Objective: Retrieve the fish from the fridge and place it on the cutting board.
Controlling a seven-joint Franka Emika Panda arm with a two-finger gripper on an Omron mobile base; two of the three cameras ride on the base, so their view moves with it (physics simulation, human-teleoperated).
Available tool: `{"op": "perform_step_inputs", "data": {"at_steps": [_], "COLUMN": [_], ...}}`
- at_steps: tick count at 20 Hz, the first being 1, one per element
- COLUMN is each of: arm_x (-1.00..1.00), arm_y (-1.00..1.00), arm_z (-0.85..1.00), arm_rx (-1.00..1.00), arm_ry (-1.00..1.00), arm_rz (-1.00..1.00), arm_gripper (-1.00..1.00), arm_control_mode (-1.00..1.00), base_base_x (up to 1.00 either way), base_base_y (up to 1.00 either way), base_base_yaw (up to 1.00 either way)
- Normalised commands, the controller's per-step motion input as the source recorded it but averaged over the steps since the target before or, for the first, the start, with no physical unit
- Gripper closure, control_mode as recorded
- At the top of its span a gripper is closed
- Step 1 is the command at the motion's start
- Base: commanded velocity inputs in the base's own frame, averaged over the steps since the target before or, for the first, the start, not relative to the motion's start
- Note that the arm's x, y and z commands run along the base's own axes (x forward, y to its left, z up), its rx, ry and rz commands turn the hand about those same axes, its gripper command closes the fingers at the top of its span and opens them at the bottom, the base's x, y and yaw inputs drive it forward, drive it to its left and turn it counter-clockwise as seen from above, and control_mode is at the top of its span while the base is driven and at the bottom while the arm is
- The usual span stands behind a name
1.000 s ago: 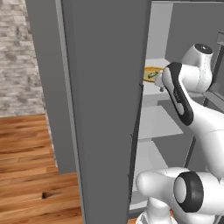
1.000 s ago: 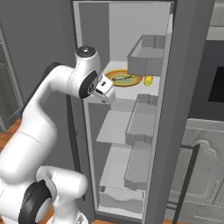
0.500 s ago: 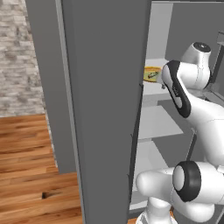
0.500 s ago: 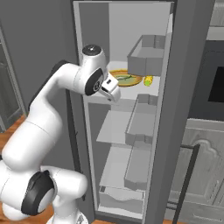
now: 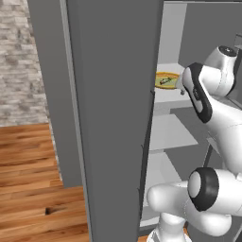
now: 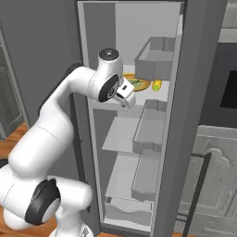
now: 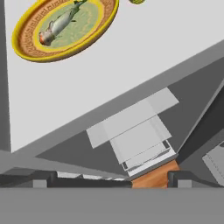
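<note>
Hand view has the fish (image 7: 59, 24) lying on a yellow-rimmed plate (image 7: 26, 51) on a pale fridge shelf (image 7: 87, 92), way up and to the left of the two dark fingertips (image 7: 41, 178), which are spread as wide as they go with nothing between them. So the gripper (image 7: 111, 179) is well apart from the fish and hanging out past the shelf's front edge, looking down at the lower shelves. My worry: the fish is small and flat against the plate, so if the fingers come in low they could catch the plate's raised rim and shove the whole thing back, or pinch the rim instead of the fish. There's also a small yellow item (image 7: 137, 1) just past the plate that could get knocked. From the right base view the hand (image 6: 125, 95) sits right at the opening of the fridge (image 6: 203, 92), with door bins (image 6: 155, 58) close by, so a wide swing might clip those. No cutting board spotted yet.
</note>
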Motion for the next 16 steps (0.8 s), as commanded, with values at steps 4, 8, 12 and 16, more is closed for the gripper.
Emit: {"op": "perform_step_inputs", "data": {"at_steps": [4, 8, 12, 16], "arm_x": [0.36, 0.46, 0.37, 0.03], "arm_y": [-0.02, -0.04, -0.01, 0.00], "arm_z": [0.01, 0.01, 0.26, 0.33], "arm_rx": [0.00, 0.00, 0.00, 0.00], "arm_ry": [-0.01, 0.00, 0.00, 0.00], "arm_rz": [0.00, 0.00, 0.00, 0.00], "arm_gripper": [-1.00, -1.00, -1.00, -1.00], "arm_control_mode": [-1.00, -1.00, -1.00, -1.00], "base_base_x": [0.00, 0.00, 0.00, 0.00], "base_base_y": [0.00, 0.00, 0.00, 0.00], "base_base_yaw": [0.00, 0.00, 0.00, 0.00]}}
